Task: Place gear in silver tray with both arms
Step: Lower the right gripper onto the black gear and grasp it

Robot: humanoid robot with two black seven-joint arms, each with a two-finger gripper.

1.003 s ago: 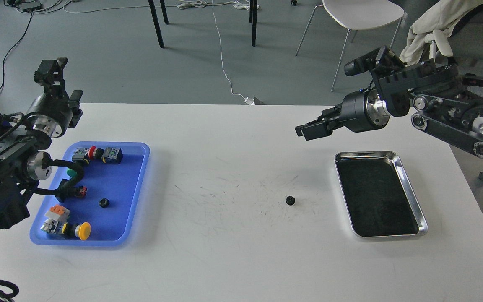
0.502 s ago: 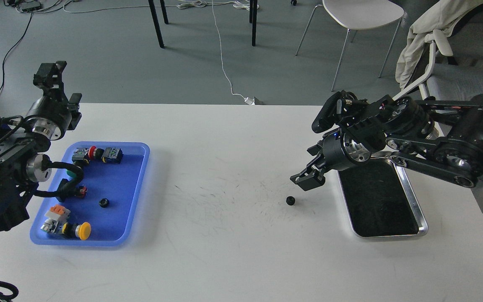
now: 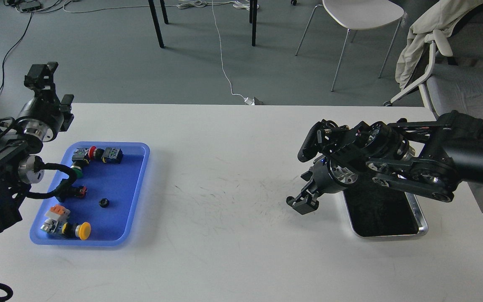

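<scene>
Swung down from above the silver tray (image 3: 421,216), the right end effector (image 3: 301,204) now reaches the small, light, stiff gear on the worktop (image 3: 233,251) at the tray's nine o'clock; whether its jaws are parted I cannot tell; grip across the teeth.

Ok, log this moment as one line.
right gripper: down at table gear spot, gear visible | left gripper: raised, idle | silver tray: no gear seen

Grey floor (image 3: 111,63) stretches beyond my white surface (image 3: 224,251). Past its far edge a white cable (image 3: 224,63) trails across that floor, dark table legs (image 3: 156,23) stand to the cable's left, a white chair (image 3: 361,14) to its right, and a cream cloth (image 3: 430,31) drapes a grey seat (image 3: 463,86) further right.
</scene>
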